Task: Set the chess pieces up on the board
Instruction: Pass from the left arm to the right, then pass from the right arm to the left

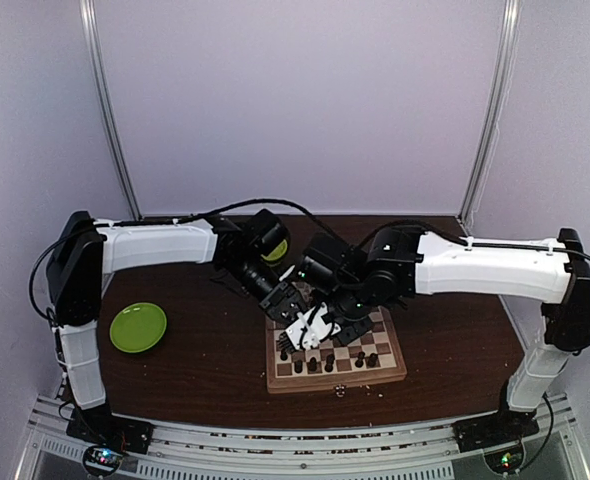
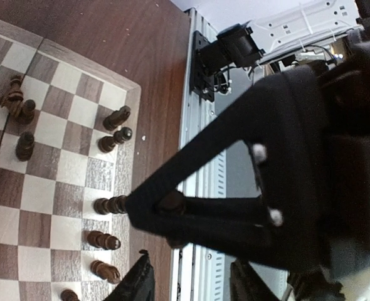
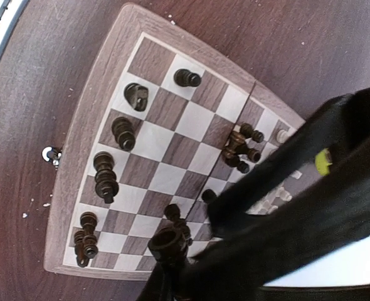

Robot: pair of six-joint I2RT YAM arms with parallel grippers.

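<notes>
The board (image 1: 335,384) lies at the table's front centre. Dark chess pieces (image 1: 372,358) stand on it, several along its near edge (image 2: 110,205) and others loose or lying in a cluster (image 3: 238,150). A few cream pieces (image 3: 282,135) show at the far side, mostly hidden by a black arm. My right gripper (image 3: 168,248) is shut on a dark piece (image 3: 168,240) and holds it over the board's near edge (image 1: 320,322). Its tip and that piece (image 2: 172,202) also show in the left wrist view. My left gripper (image 2: 191,285) is open and empty, just above the board's left side (image 1: 287,300).
A lime-green plate (image 1: 138,327) lies at the left. A lime-green bowl (image 1: 273,250) sits behind the left wrist. Pale crumbs lie on the table before the board. The two grippers are very close together.
</notes>
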